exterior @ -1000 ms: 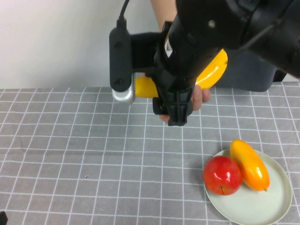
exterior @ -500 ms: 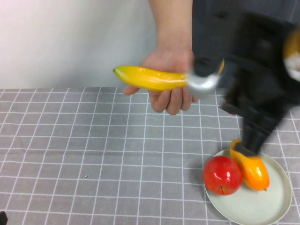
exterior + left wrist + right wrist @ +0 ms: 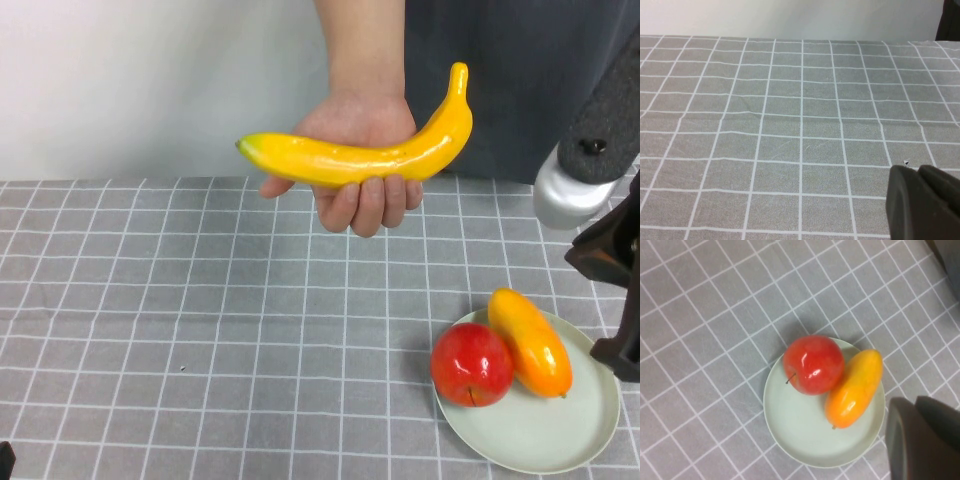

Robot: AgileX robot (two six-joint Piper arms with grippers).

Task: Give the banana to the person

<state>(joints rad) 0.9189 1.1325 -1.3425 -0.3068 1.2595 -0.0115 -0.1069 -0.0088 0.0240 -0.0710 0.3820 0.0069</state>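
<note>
The right claw (image 3: 615, 300) hangs at the right edge of the high view, above the right rim of the plate; only dark parts of it and the arm's silver-capped joint show, and in its own wrist view just a dark blurred finger (image 3: 920, 440) appears, but it is shut. It holds nothing that can be seen. The left claw (image 3: 922, 202) shows only as a dark finger tip in the left wrist view, over bare grey checked cloth (it is closed).

Nearest on the tabletop (image 3: 200, 330) sits a pale green plate (image 3: 540, 440) at the right, carrying a red apple (image 3: 472, 364) and, touching it on its right, an orange-yellow mango-like fruit (image 3: 532, 342).

Farther back, above the tabletop's far edge, the person (image 3: 500, 70) in a dark grey shirt holds the banana (image 3: 360, 155) in one hand (image 3: 355, 150), fingers curled under it, its greenish tip pointing left and its stem rising at the right.
</note>
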